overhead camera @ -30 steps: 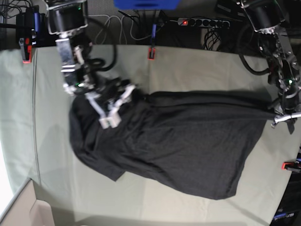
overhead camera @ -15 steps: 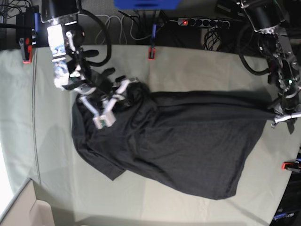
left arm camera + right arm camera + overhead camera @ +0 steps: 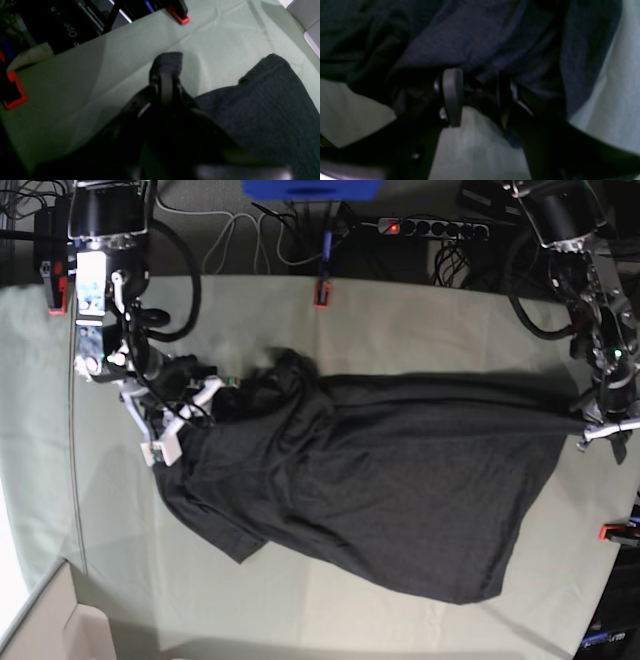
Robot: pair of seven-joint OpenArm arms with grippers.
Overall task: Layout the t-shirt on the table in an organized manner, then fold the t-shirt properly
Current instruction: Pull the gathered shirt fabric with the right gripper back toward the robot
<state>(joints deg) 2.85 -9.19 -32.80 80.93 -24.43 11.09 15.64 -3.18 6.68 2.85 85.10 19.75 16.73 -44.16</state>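
The charcoal t-shirt [image 3: 380, 470] lies spread across the middle of the pale green table [image 3: 420, 330], bunched at its upper left. My left gripper [image 3: 592, 432] is at the table's right edge, shut on a stretched corner of the shirt. In the left wrist view that gripper [image 3: 166, 77] pinches a tab of fabric, with the t-shirt [image 3: 262, 105] trailing off to the right. My right gripper [image 3: 175, 425] is at the shirt's left end. In the right wrist view that gripper [image 3: 478, 97] has its jaws partly apart with a wad of the t-shirt [image 3: 482, 37] between them.
Red clamps [image 3: 321, 293] [image 3: 57, 295] [image 3: 615, 532] hold the cloth at the table edges. A power strip [image 3: 430, 227] and cables lie beyond the far edge. A cardboard box [image 3: 50, 625] sits at the near left corner.
My right gripper has moved left, from over the shirt's upper-left area to its left edge. The left gripper has stayed put, holding its corner.
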